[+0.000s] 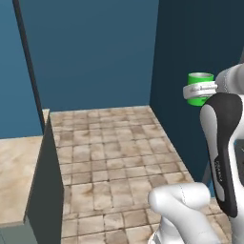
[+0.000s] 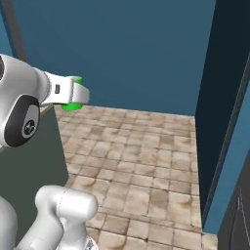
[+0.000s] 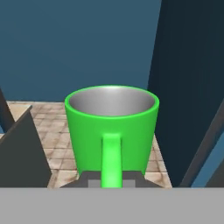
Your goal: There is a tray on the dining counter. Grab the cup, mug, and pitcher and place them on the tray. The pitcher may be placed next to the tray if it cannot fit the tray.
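Observation:
My gripper (image 3: 111,180) is shut on the handle of the green mug (image 3: 111,127), which is upright and held high in the air over the floor. From the left base view the mug (image 1: 200,77) sits behind the white hand of the gripper (image 1: 200,90). In the right base view a sliver of the mug (image 2: 73,106) peeks out under the gripper (image 2: 73,93). The dining counter (image 1: 14,171) lies low at the left, its beige top bare where I see it. The tray, cup and pitcher are out of view.
Tiled floor (image 1: 114,152) stretches ahead to blue walls (image 1: 90,52). A dark blue tall panel (image 1: 190,43) stands on the right. The counter's grey-green side (image 2: 29,161) rises close to the arm on the left.

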